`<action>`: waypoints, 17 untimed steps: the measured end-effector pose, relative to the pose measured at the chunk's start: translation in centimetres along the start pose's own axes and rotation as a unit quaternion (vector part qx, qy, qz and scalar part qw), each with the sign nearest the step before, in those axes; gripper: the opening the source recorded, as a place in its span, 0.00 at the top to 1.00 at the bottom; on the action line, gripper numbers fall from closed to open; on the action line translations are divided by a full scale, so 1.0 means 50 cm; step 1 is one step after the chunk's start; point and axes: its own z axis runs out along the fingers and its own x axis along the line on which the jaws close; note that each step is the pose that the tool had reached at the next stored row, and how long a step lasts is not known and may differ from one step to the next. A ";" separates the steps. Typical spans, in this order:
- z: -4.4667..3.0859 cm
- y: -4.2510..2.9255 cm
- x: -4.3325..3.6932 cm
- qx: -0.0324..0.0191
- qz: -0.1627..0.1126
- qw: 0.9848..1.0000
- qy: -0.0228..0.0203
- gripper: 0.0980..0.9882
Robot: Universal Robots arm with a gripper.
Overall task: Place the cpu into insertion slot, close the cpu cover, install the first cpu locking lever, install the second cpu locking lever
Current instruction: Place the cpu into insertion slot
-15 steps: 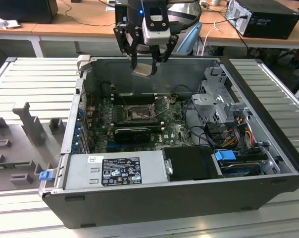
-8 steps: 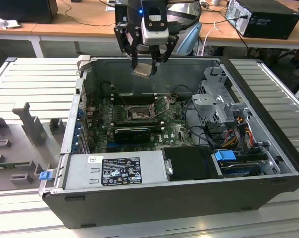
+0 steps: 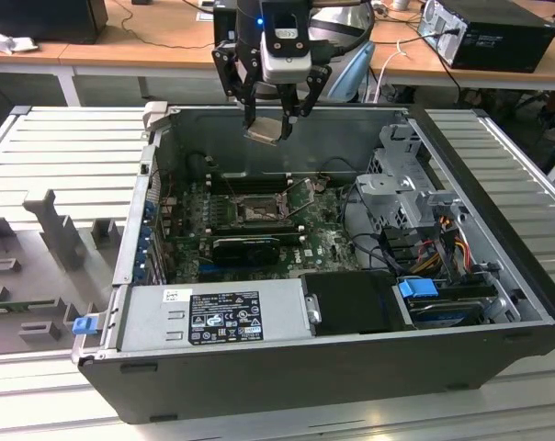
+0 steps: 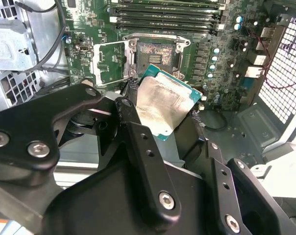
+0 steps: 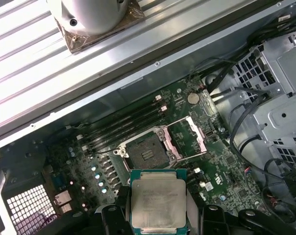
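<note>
My gripper (image 3: 270,127) hangs above the board in the open computer case, shut on the cpu (image 3: 266,130). The cpu (image 5: 158,199) is a flat square chip with a pale metal face and a green edge, held by its sides between the black fingers (image 4: 130,113). It is in the air, well above the green board. Below it lies the insertion slot (image 5: 145,152), a dark square socket with a silver rim and nothing in it (image 3: 256,210). The cpu cover (image 5: 188,137) stands swung open beside the socket (image 4: 110,62).
Long black memory sticks (image 4: 165,14) run along the far side of the socket. A grey power supply (image 3: 213,317) fills the case's front. A metal drive cage (image 3: 402,188) with cables stands at the exterior view's right. Case walls (image 3: 287,115) ring the board.
</note>
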 end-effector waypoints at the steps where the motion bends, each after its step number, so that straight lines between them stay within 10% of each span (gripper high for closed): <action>1: 0.000 0.000 0.000 0.000 0.002 1.000 0.000 0.50; 17: 0.000 0.000 0.000 -0.001 0.032 0.999 -0.003 0.50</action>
